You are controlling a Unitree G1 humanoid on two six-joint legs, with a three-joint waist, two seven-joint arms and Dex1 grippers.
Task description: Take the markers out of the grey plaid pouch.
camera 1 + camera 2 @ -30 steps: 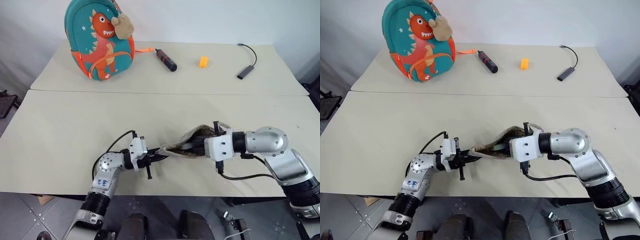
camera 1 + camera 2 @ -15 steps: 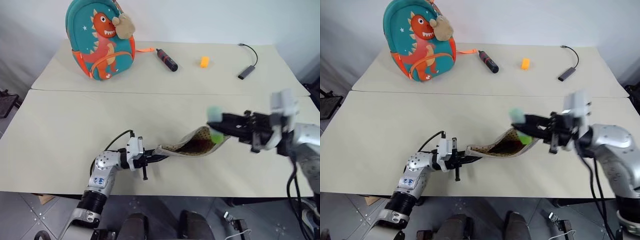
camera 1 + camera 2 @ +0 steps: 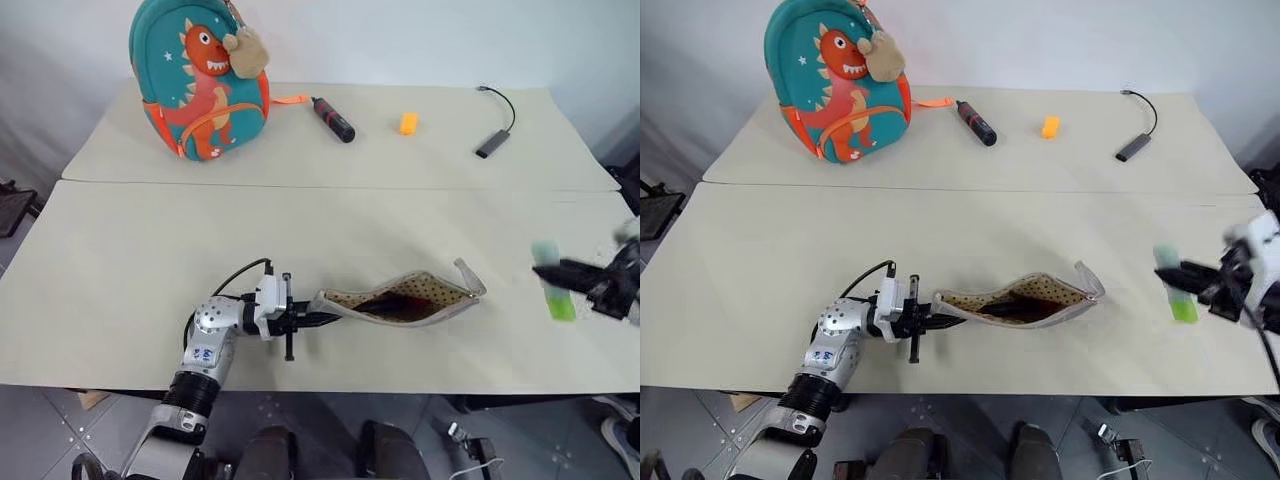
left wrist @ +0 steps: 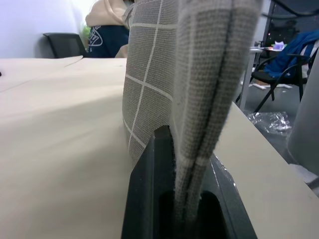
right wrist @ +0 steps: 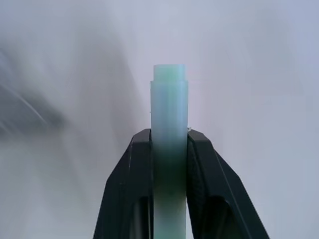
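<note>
The left gripper (image 3: 318,321) is clamped on the end of the pouch (image 3: 405,301), which lies open away from its fingertips. The right gripper (image 3: 1175,283), well clear of the pouch, pinches a green marker (image 3: 1176,285).

Even, soft light over the tables; motion blur at the right.

The pale table (image 3: 150,260) is evenly lit and free of glare, with only faint shadows, such as the one beneath the grey plaid pouch (image 3: 400,300). The far teal backpack (image 3: 200,80) is crisp. At the right, the right gripper (image 3: 585,280) and its green marker (image 3: 553,282) are smeared by motion. In the right wrist view the marker (image 5: 169,144) is sharp against a washed-out, streaked background.
</note>
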